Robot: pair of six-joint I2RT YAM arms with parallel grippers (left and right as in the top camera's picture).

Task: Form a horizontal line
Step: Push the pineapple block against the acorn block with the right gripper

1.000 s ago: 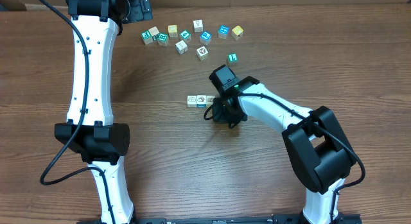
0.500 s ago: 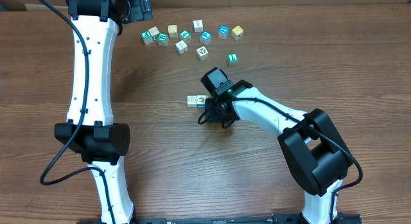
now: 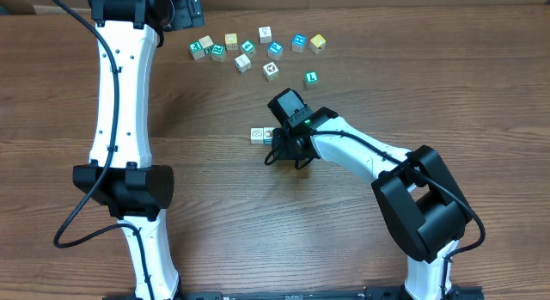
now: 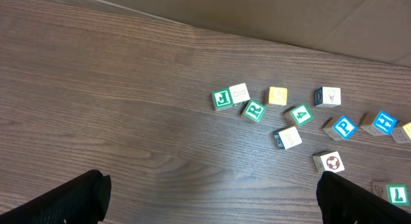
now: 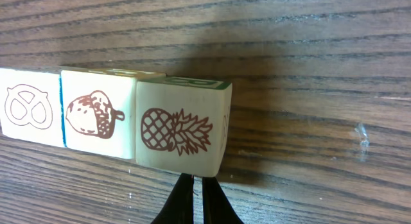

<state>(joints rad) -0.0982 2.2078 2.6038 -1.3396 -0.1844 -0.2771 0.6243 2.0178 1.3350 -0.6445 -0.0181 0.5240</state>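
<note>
Three picture cubes stand side by side in a row: a pretzel cube [image 5: 29, 107], an acorn cube [image 5: 96, 118] with a blue edge, and a pineapple cube [image 5: 180, 131]. My right gripper [image 5: 196, 185] is shut, and its tips touch the near face of the pineapple cube. From overhead, the right gripper [image 3: 279, 150] covers the row's right end; the pretzel cube [image 3: 257, 135] shows. A teal-green cube with a white L [image 3: 311, 78] lies apart, farther back. My left gripper [image 4: 212, 205] hangs open over bare table at the back left.
Several loose cubes [image 3: 245, 51] in white, teal and yellow lie scattered along the back of the table, also seen in the left wrist view as cubes [image 4: 282, 112]. The left arm [image 3: 120, 102] stretches along the left side.
My right gripper has slid left, up against the right end of the row, and then stopped. The left arm has not moved.
</note>
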